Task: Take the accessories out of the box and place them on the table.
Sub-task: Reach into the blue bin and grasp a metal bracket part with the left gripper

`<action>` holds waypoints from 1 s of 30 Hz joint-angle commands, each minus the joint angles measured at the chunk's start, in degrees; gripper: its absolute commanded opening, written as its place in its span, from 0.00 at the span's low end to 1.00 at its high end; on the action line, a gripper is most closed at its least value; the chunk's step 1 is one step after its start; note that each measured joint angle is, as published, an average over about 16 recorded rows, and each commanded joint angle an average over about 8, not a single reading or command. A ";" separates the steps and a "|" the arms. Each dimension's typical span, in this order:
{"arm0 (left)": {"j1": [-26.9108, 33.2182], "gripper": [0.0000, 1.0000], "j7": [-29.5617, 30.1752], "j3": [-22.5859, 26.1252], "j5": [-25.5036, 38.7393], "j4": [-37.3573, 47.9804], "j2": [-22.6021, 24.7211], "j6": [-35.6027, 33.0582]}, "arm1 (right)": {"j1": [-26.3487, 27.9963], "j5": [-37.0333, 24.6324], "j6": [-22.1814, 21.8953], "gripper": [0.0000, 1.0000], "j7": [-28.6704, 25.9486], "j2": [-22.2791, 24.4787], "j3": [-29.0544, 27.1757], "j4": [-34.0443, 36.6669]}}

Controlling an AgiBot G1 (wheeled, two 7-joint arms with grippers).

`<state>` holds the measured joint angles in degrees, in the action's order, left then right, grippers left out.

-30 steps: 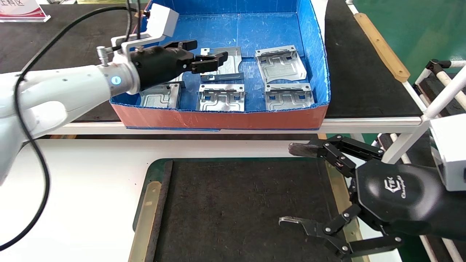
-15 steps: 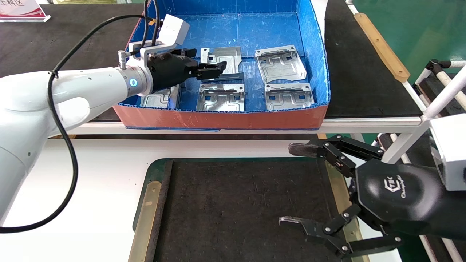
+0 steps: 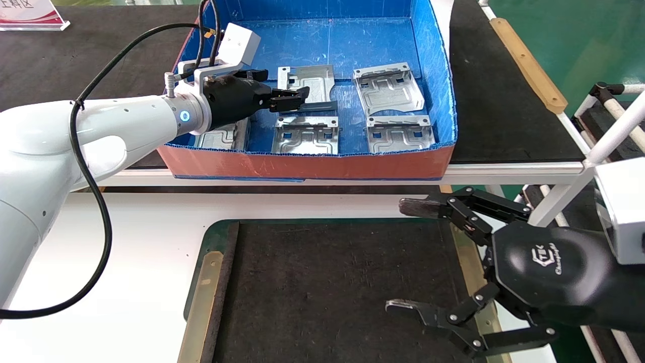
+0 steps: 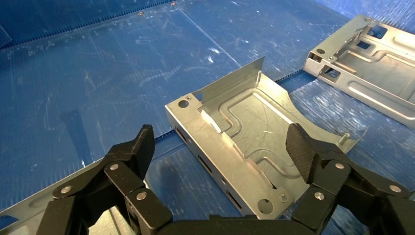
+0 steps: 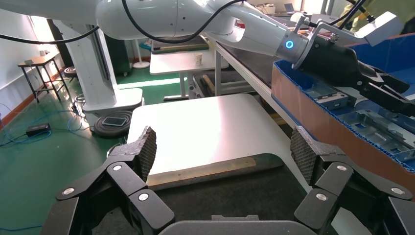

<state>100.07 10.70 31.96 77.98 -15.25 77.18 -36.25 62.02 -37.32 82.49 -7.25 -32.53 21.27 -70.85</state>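
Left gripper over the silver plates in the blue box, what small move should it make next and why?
Probably lower a little and close. The left gripper hangs open inside the blue corrugated plastic box, its fingers straddling the middle back silver sheet-metal plate, with no contact visible. The dark felt mat on the white table holds no plates, and the right gripper sits open above it.

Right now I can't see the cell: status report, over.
Left gripper open, straddling a metal plate in the blue box. Right gripper open, parked over the felt mat. No plate out yet. Path clear.
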 commanded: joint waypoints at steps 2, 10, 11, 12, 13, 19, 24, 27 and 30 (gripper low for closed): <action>-0.04 0.00 0.09 -0.05 -0.04 -0.18 -0.06 -0.16 | 0.00 0.00 0.00 0.00 0.00 0.00 0.00 0.00; -0.16 0.00 0.23 -0.15 -0.15 -0.44 -0.15 -0.42 | 0.00 0.00 0.00 0.00 0.00 0.00 0.00 0.00; -0.17 0.00 0.25 -0.15 -0.16 -0.47 -0.16 -0.44 | 0.00 0.00 0.00 0.00 0.00 0.00 0.00 0.00; -0.17 0.00 0.26 -0.16 -0.16 -0.49 -0.16 -0.46 | 0.00 0.00 0.00 0.00 0.00 0.00 0.00 0.00; -0.18 0.00 0.27 -0.17 -0.17 -0.51 -0.17 -0.48 | 0.00 0.00 0.00 0.00 0.00 0.00 0.00 0.00; -0.21 0.00 0.31 -0.20 -0.19 -0.60 -0.19 -0.55 | 0.00 0.00 0.00 0.00 0.00 0.00 0.00 0.00; -0.22 0.00 0.33 -0.23 -0.21 -0.66 -0.21 -0.58 | 0.00 0.00 0.00 0.00 0.00 0.00 0.00 0.00; -0.23 0.00 0.34 -0.24 -0.22 -0.68 -0.22 -0.60 | 0.00 0.00 0.00 0.00 0.00 0.00 0.00 0.00; -0.25 0.00 0.35 -0.25 -0.24 -0.70 -0.23 -0.62 | 0.00 0.00 0.00 0.00 0.00 0.00 0.00 0.00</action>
<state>99.83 11.05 31.72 77.74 -15.95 76.94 -36.86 62.02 -37.32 82.49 -7.25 -32.53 21.27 -70.85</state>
